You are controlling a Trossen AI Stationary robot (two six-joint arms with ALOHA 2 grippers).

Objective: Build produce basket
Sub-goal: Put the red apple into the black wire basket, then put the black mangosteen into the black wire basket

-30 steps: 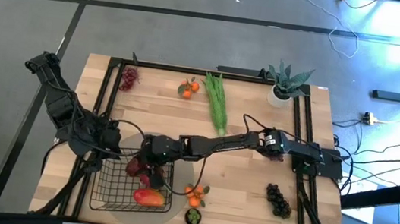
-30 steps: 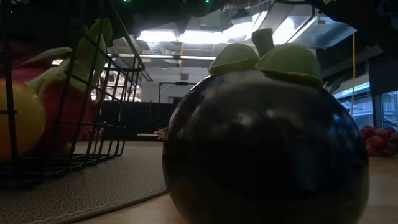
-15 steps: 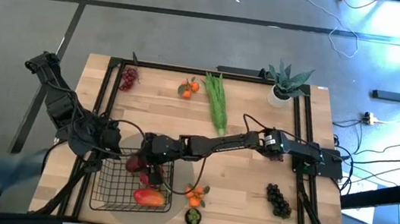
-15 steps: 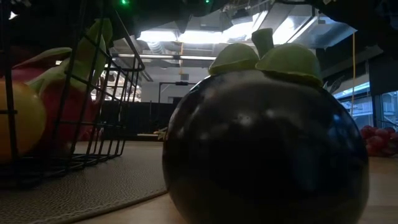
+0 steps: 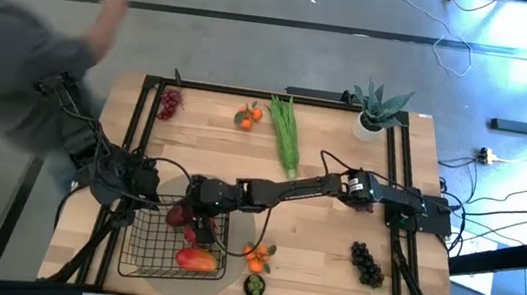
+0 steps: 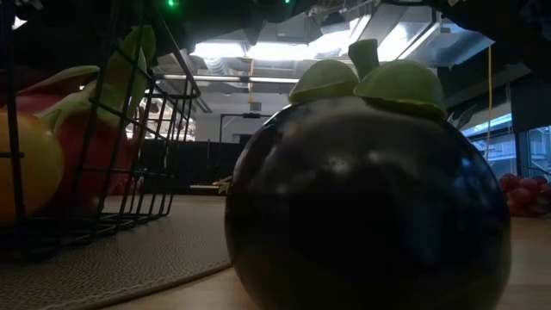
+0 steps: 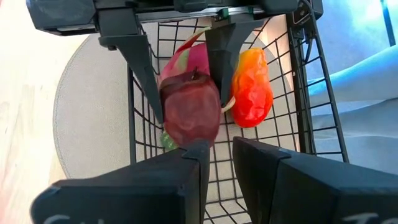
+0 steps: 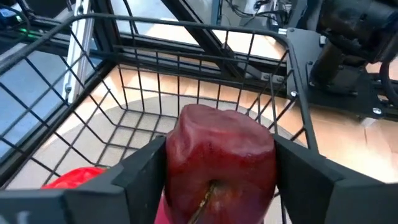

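Surface (image 5: pixel 332 247): basket (image 5: pixel 142 252) at front-left corner, on mat, w/ mango (image 5: pixel 195 258) & dragon fruit (image 7: pixel 198 57) inside. Right claw (image 8: pixel 214 163) over basket, fingers bracketing red apple (image 8: pixel 219 157), apparently to drop it in. Left claw (image 7: pixel 217 155) beside basket rim, gap narrow, holding nothing; likely waiting.

1. A blurred person (image 5: pixel 13 56) crossed the high view's left edge, hiding my left arm's upper part.
2. In the low view a dark round fruit (image 6: pixel 366 202) blocked most of the table, and its bottom was cut off.
3. The basket (image 6: pixel 129 155) ran off that view's left edge.
4. My right hand (image 8: pixel 214 174) was in dark shadow there, so its fingertips were hard to see.
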